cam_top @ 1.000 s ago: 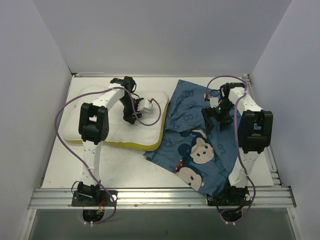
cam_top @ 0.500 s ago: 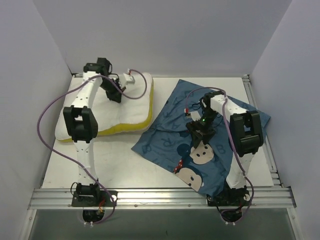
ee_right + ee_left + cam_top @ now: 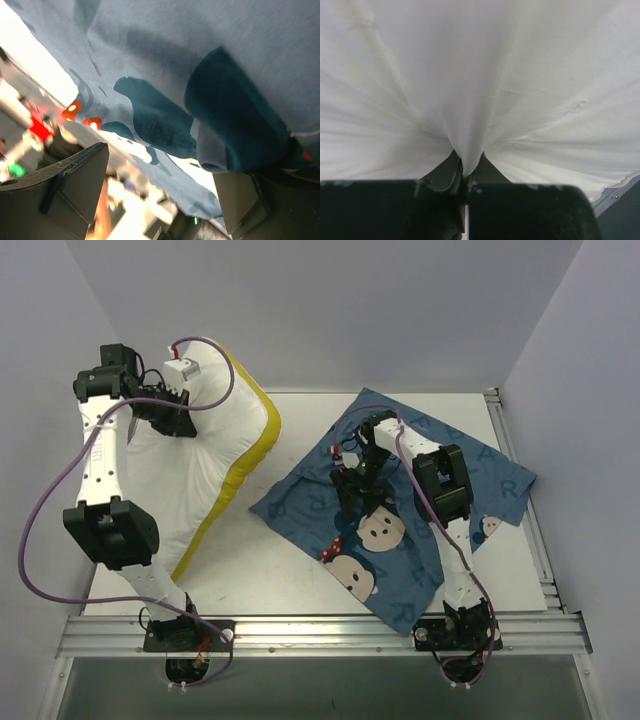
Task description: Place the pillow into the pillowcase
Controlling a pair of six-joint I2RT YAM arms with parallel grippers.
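The white pillow point(image 3: 205, 465) with its yellow band point(image 3: 240, 455) hangs raised at the left, its lower end near the table's front. My left gripper point(image 3: 168, 408) is shut on a pinch of white pillow fabric point(image 3: 480, 75) near the pillow's top; in the left wrist view the cloth gathers into the closed jaws of the left gripper point(image 3: 466, 169). The blue pillowcase point(image 3: 420, 540) with mouse faces lies spread on the right half of the table. My right gripper point(image 3: 356, 485) sits on its left part, jaws wide apart. Blue pillowcase cloth point(image 3: 200, 50) fills the right wrist view, a dark fold resting against one finger point(image 3: 240, 200) of the right gripper point(image 3: 160, 167).
The white table point(image 3: 290, 560) shows between the pillow and the pillowcase. A metal rail point(image 3: 320, 632) runs along the front edge. Pale walls close in the back and both sides.
My left gripper shut on the pillow and lifted it up and to the left, standing it on end. My right arm swept left across the pillowcase, and the cloth shifted left with it.
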